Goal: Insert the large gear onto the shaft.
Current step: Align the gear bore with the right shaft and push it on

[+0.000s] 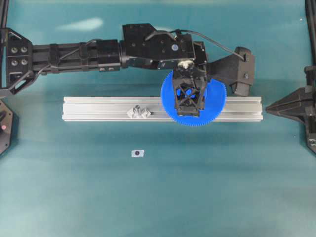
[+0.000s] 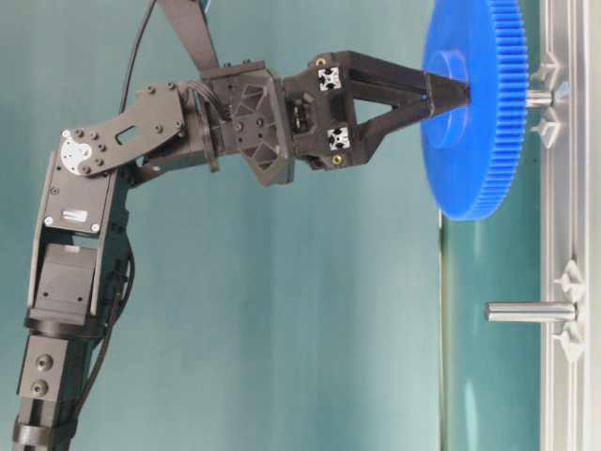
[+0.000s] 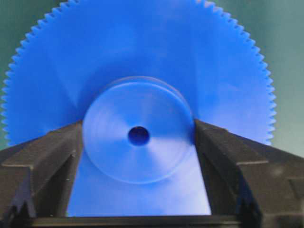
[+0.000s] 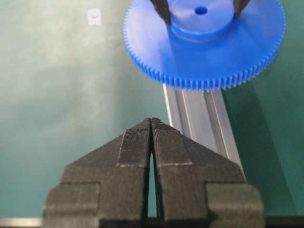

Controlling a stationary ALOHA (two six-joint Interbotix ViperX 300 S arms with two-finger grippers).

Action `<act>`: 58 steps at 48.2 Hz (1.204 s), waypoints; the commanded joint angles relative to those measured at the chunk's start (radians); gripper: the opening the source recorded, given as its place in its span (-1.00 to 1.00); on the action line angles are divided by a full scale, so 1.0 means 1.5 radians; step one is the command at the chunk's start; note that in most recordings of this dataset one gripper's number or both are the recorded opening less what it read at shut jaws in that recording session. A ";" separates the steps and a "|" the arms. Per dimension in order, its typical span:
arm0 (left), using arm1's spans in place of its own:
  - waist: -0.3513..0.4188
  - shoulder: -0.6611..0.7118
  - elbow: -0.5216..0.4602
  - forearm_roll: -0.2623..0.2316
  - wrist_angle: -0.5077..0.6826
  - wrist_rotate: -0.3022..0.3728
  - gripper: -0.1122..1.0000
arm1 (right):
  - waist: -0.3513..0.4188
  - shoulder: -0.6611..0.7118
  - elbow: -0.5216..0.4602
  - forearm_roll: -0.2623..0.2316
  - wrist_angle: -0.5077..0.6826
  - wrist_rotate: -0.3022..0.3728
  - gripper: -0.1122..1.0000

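Left gripper (image 3: 137, 142) pinching hub of big blue toothed plastic gear (image 1: 193, 98) above grooved aluminium rail (image 1: 98, 108), right gripper (image 4: 151, 124) pressed together at right.

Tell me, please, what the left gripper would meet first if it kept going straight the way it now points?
The left gripper already holds the large gear by its hub; going on, the gear would likely meet the shaft on the aluminium rail.

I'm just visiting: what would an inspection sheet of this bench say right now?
Surface: teal mat with an aluminium rail lying on it.
Job's things: large gear held over the rail, its bore just above a shaft; a second shaft stands bare.
Clutter: small tag on the mat.
Grippers: left gripper jaws clamp the gear's hub; right gripper jaws shut, empty.
Cables: black cable along the left arm.
Surroundings: nothing seen.
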 commanded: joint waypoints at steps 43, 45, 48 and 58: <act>-0.016 -0.015 -0.014 0.002 -0.024 -0.003 0.58 | -0.002 -0.001 -0.003 0.000 -0.003 0.008 -0.74; -0.016 -0.016 -0.015 0.003 -0.025 -0.003 0.58 | -0.002 -0.001 -0.003 0.000 -0.003 0.008 -0.74; -0.015 -0.017 -0.016 0.003 -0.026 -0.002 0.58 | -0.002 -0.001 -0.003 0.001 -0.003 0.008 -0.74; -0.015 -0.019 -0.017 0.003 -0.046 -0.005 0.58 | -0.002 -0.001 -0.003 0.001 -0.003 0.008 -0.74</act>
